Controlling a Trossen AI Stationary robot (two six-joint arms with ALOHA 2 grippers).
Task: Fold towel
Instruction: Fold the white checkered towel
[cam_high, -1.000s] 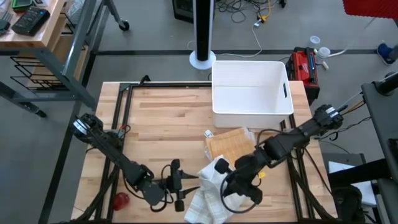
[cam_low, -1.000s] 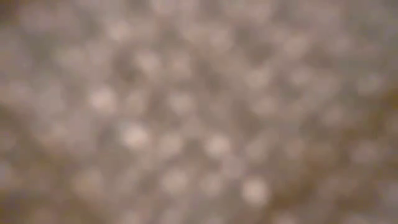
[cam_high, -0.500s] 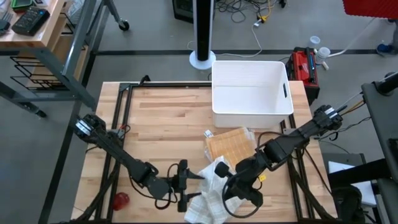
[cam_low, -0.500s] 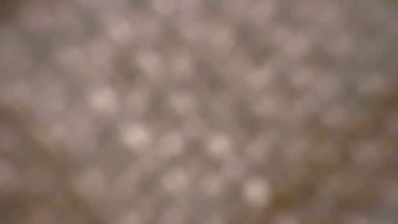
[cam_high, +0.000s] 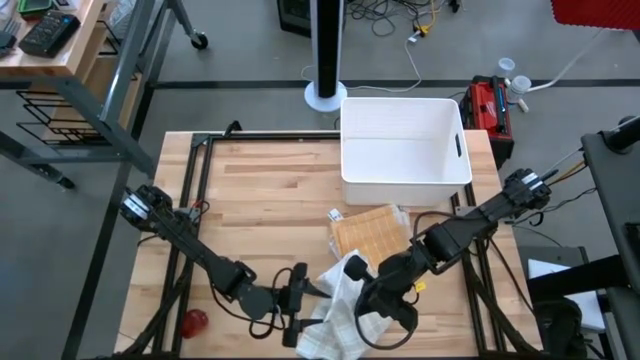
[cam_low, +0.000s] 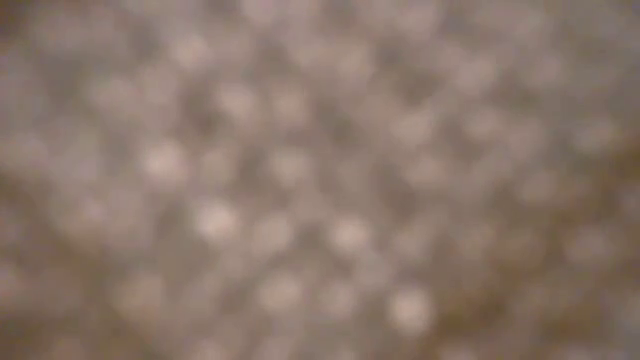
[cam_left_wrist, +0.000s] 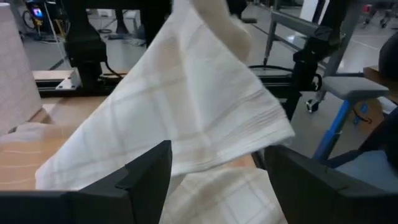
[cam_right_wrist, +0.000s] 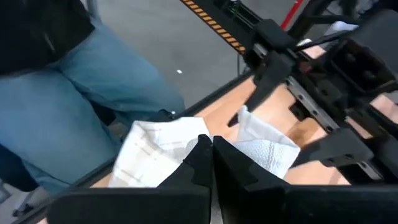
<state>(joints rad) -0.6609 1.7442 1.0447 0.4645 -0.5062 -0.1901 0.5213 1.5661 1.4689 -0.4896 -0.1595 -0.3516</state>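
A white towel (cam_high: 340, 310) with faint tan checks is bunched near the table's front edge, its top raised. My right gripper (cam_high: 366, 290) comes from the right and is shut on it. My left gripper (cam_high: 304, 300) is level at the towel's left side and open. In the left wrist view the towel (cam_left_wrist: 186, 106) hangs in front of my left gripper (cam_left_wrist: 214, 183), a lower edge dipping between the two fingers. I cannot tell whether they touch it. My right gripper pinches a bunched upper part of the towel (cam_right_wrist: 202, 135) between its two shut fingers, with cloth showing on both sides of them. The fingers slant down from the table's far right. The towel hangs slack below them, and its lower end (cam_high: 325, 340) lies on the table.
A tan folded cloth (cam_high: 370, 232) lies just behind the towel. A white bin (cam_high: 405, 170) stands at the far right of the table. A small red thing (cam_high: 193, 322) sits at the near left corner. A person in jeans (cam_right_wrist: 74, 99) stands at the table's near side.
My left gripper has swung a little toward the table's right, up to the towel's left edge. My right gripper has kept the towel raised in the same place.
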